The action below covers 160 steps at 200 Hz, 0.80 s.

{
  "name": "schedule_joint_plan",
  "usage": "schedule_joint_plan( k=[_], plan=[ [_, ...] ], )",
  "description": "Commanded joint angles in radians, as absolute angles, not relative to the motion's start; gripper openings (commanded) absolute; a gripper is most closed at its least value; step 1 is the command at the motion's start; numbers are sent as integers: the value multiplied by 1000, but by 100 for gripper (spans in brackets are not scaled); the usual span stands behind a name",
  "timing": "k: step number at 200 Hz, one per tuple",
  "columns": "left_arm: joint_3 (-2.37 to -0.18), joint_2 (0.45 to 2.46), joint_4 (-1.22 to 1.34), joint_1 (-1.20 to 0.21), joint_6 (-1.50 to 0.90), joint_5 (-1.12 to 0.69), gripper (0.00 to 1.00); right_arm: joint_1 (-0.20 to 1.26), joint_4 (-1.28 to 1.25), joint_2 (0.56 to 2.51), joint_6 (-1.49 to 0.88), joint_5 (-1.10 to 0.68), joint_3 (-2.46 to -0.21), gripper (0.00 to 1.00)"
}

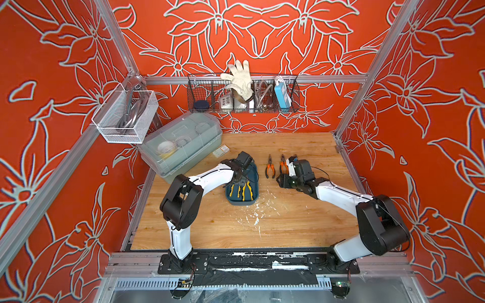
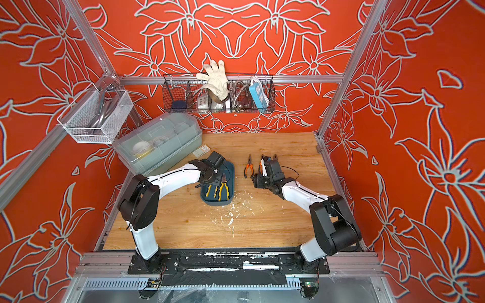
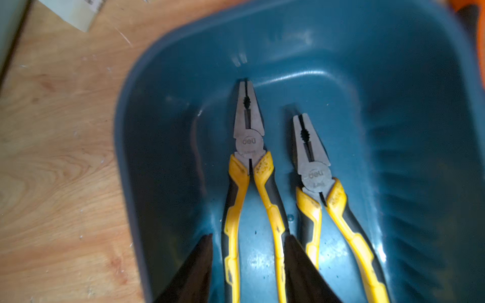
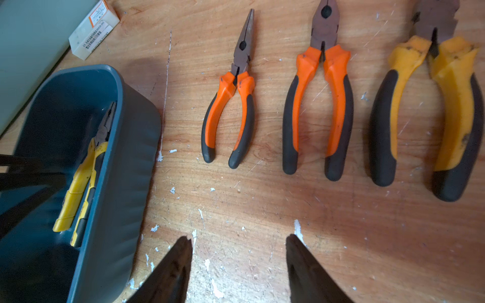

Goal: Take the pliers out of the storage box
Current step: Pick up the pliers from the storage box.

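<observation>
Dark fingertips (image 3: 194, 275) of the left gripper (image 3: 248, 236) fill the foreground of the left wrist view, spread to either side of the handles of long-nosed yellow-and-black pliers (image 3: 249, 147). One finger looks to be against a handle, though blur makes contact hard to judge. Beside them lies a shorter, blunt-nosed yellow-and-black pair (image 3: 313, 162). Both rest on the floor of the dark teal plastic storage box (image 3: 393, 65), long axes near parallel, noses aimed away from the gripper. Each pivot carries a stamped mark that reads as "deli".

From the right wrist, the right gripper (image 4: 238, 237) hangs spread and empty over the scuffed wooden tabletop (image 4: 262, 199). Ahead lie three more pliers in a row, noses pointing away from it: a slim needle-nosed orange-and-black pair (image 4: 228, 84), a stouter orange-and-black pair (image 4: 304, 78) and a large amber-and-black pair (image 4: 456, 105). A small white carton with an orange label (image 4: 94, 28) bears print too fine to read.

In both top views the box (image 1: 256, 183) (image 2: 233, 178) stands lengthwise, front to back, with the left gripper inside its rim. The needle-nosed pair (image 1: 269, 168) (image 2: 248, 168) lies just beside it on the right arm's side, nose toward the back wall.
</observation>
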<state>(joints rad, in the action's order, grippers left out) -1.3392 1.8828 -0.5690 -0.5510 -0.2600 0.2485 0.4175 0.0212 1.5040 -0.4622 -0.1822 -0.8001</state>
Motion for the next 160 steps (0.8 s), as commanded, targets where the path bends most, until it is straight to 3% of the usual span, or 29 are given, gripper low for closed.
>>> schedule_joint_plan(
  k=[1, 55, 88, 142, 160],
  plan=[
    [-1358, 1936, -655, -551, -234, 245, 43, 424, 19, 1491, -460, -184, -819, 61],
    [-1358, 1993, -670, -537, -255, 229, 42, 424, 18, 1479, -460, -183, -815, 60],
    [-1344, 2023, -649, -537, -293, 192, 35, 424, 15, 1481, -460, -184, -815, 60],
    [-1312, 1956, -623, -537, -324, 196, 5, 424, 3, 1476, -463, -192, -809, 61],
    [-1313, 1924, -621, -537, -325, 198, 0, 424, 0, 1472, -463, -188, -806, 60]
  ],
)
